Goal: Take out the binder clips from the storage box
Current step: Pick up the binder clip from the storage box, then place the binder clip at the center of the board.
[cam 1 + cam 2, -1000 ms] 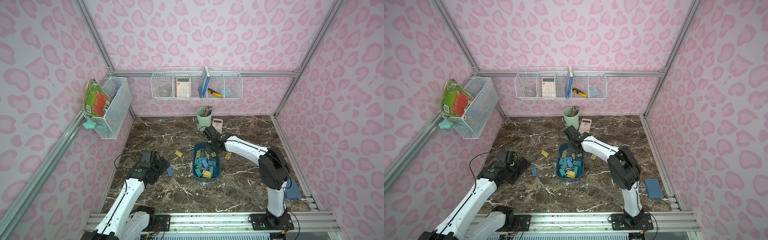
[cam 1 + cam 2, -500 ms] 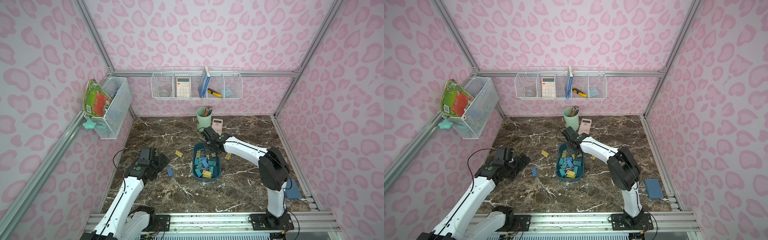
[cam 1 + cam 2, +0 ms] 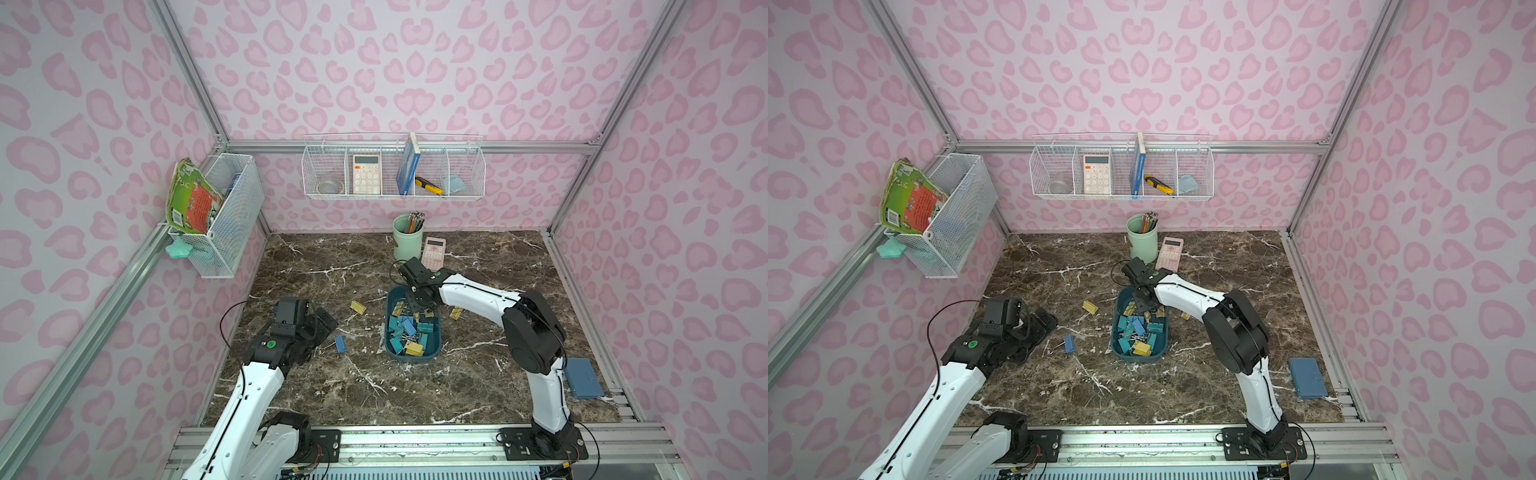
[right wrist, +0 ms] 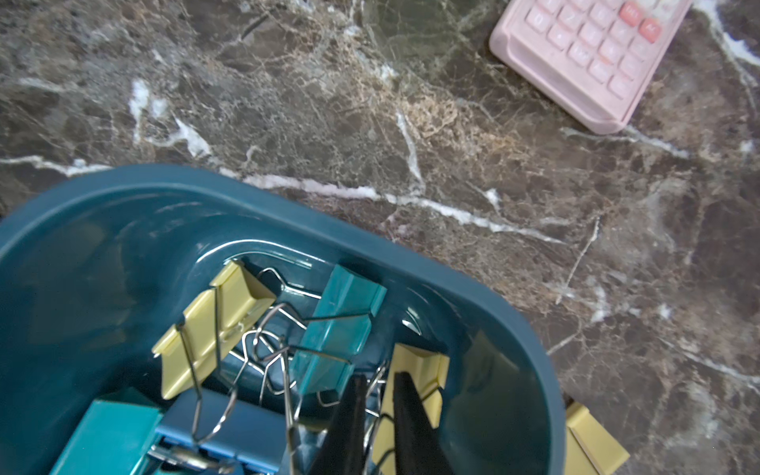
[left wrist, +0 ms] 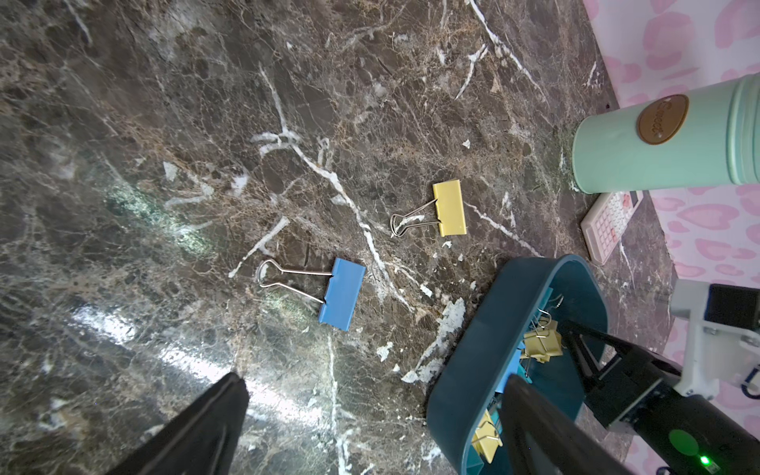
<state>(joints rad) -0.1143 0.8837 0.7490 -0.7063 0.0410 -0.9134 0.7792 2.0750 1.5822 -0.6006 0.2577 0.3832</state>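
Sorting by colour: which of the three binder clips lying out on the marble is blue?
The blue binder clip, the nearer of two left of the storage box; the far yellow clip and the right-side yellow clip differ.

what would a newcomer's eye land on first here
The pink leopard-print walls all round, first. Then the dark teal-blue plastic tray mid-table on the brown marble tabletop, heaped with yellow, blue and teal binder clips, the right gripper down in its far end. A yellow clip and a blue clip lie loose beside it.
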